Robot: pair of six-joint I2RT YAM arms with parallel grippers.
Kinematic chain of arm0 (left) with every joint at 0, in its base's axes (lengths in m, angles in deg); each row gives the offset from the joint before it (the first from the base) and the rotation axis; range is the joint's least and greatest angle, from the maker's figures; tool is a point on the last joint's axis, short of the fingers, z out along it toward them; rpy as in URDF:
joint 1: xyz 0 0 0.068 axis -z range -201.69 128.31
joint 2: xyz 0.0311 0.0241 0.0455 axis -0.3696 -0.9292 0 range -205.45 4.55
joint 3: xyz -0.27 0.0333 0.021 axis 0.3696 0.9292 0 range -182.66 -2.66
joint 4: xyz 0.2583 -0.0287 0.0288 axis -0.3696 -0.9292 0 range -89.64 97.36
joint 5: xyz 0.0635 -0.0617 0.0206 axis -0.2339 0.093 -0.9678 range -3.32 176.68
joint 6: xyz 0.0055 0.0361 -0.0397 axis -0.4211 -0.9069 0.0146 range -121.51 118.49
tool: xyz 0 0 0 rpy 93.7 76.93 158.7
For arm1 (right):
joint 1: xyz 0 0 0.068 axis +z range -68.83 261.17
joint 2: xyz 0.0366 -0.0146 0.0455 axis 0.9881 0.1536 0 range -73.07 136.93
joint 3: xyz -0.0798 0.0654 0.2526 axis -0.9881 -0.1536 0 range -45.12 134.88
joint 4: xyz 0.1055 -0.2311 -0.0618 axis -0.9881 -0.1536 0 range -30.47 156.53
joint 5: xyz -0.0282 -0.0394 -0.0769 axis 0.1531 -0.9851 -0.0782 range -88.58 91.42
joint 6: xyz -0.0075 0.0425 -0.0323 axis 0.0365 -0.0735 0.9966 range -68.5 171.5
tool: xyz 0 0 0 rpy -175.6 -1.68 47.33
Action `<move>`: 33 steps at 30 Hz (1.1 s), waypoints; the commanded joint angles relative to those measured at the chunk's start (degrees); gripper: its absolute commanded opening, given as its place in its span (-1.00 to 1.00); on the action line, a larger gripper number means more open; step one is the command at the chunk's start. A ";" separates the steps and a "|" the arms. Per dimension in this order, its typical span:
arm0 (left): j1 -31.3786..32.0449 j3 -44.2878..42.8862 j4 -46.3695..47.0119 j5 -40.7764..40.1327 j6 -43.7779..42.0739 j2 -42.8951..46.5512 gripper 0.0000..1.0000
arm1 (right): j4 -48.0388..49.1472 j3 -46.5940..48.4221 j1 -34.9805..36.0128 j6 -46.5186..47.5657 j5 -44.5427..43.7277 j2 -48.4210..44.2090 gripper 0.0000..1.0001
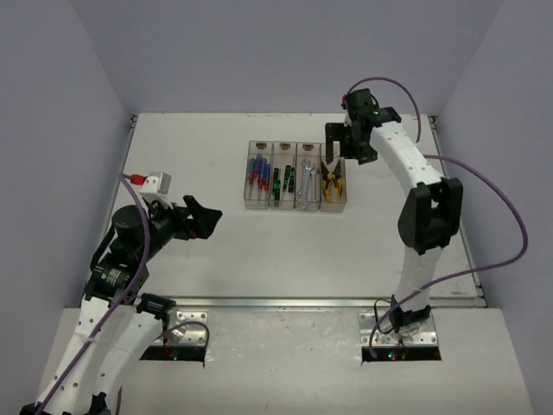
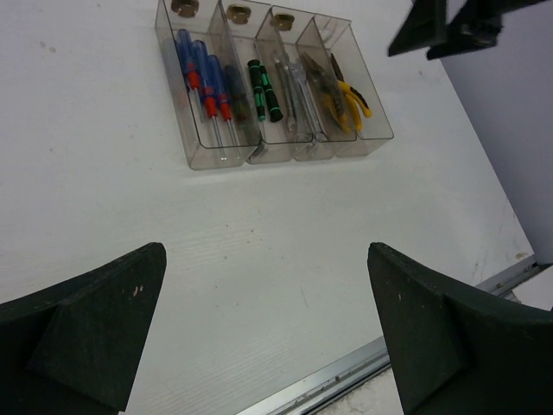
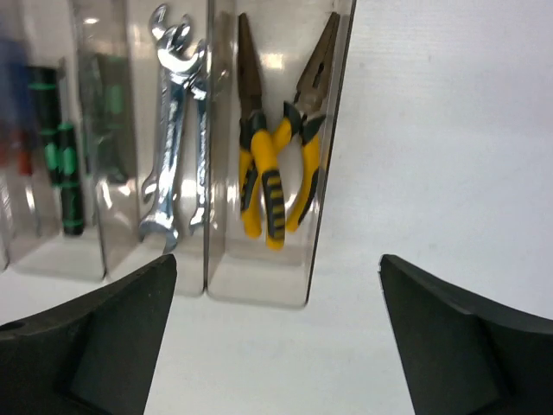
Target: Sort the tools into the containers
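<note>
Every tool I'm seeing is lying inside the containers (image 1: 256, 204) in the middle of the table (image 1: 259, 259): blue screwdrivers (image 1: 256, 173) in the leftmost bin, black-and-green screwdrivers (image 1: 282, 180) next, then wrenches (image 3: 177, 130), then pliers (image 3: 275, 164). The right pincer (image 3: 276, 303) is hovering over the pliers' end of the row, spread and carrying nothing. The left pincer (image 2: 266, 285) is hanging well apart, also spread and empty. I'm judging the sorting finished, so the next move is probably just lifting the right arm away without knocking the bins.

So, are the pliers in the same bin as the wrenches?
No, the pliers lie in their own bin, with the wrenches in the next one.
</note>
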 commanded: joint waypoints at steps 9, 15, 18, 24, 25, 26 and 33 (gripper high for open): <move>-0.45 -3.77 0.80 -23.43 -0.38 -4.52 1.00 | 12.85 -47.35 0.84 1.85 0.73 -57.21 0.98; -0.45 -2.65 1.37 -30.77 -0.62 -5.51 1.00 | 11.95 -55.44 0.84 3.30 -5.59 -72.18 0.98; -0.82 0.09 3.24 -32.27 -0.24 -5.20 1.00 | 12.18 -59.65 0.84 2.96 -5.95 -80.29 0.98; -1.07 2.86 5.01 -30.26 -0.73 -2.15 1.00 | 15.54 -68.21 0.84 3.56 -3.00 -87.66 0.98; -1.07 3.14 5.36 -29.97 -0.92 -1.80 1.00 | 15.45 -68.48 0.84 3.48 -2.75 -88.19 0.98; -1.07 3.30 5.68 -29.65 -1.14 -1.48 1.00 | 15.23 -68.75 0.84 3.53 -2.64 -88.95 0.98; -1.07 3.33 5.45 -29.23 -1.32 -1.77 1.00 | 15.53 -70.07 0.84 3.76 -3.83 -90.33 0.98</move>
